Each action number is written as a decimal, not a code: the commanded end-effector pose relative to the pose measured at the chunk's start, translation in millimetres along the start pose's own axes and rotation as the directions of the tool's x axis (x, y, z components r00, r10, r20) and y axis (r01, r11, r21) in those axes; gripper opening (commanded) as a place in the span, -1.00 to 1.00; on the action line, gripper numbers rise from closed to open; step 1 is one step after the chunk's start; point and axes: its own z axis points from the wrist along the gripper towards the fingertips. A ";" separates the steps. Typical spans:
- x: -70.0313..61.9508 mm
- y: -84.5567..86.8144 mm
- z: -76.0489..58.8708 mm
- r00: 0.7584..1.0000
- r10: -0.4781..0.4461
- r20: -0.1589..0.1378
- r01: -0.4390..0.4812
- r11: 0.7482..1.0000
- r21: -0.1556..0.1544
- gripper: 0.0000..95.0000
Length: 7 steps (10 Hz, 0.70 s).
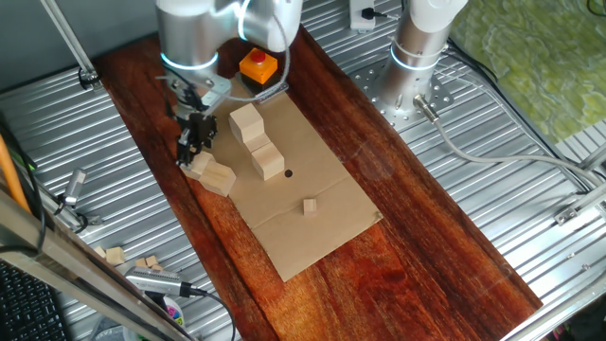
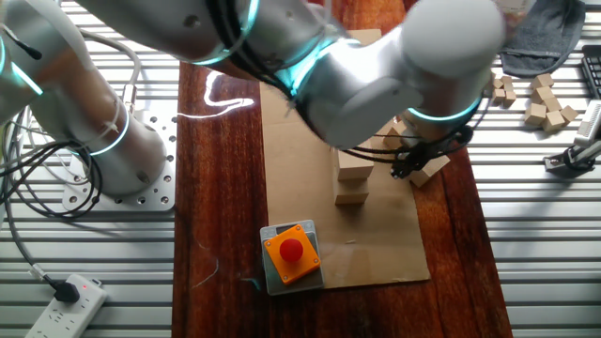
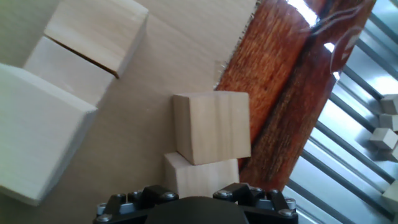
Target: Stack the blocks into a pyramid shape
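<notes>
Three pale wooden blocks lie in a touching row on the cardboard sheet; they show large at the upper left in the hand view. Two more blocks touch each other at the sheet's left edge: one lies further out, the other is right under my gripper. The gripper is lowered over this block. The fingertips are hidden in the hand view, so their grip cannot be judged. In the other fixed view the gripper is next to a block.
An orange block with a red button stands at the sheet's far end. A tiny wooden cube lies on the cardboard. Several spare small blocks lie on the metal table beside the wooden board. A second robot base stands behind.
</notes>
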 end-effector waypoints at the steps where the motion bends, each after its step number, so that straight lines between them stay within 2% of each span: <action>1: -0.1 -4.4 3.5 1.000 -0.011 -0.004 0.011 1.000 0.004 0.60; 4: -1.4 -4.7 5.1 0.999 -0.029 -0.015 0.029 1.000 0.011 0.60; 5: -1.4 -4.6 6.6 0.999 -0.036 -0.011 0.036 0.999 0.016 0.60; 6: -1.7 -4.7 7.6 0.999 -0.045 -0.015 0.046 0.999 0.019 1.00; 7: -2.1 -4.8 8.0 0.999 -0.050 -0.022 0.050 0.998 0.022 1.00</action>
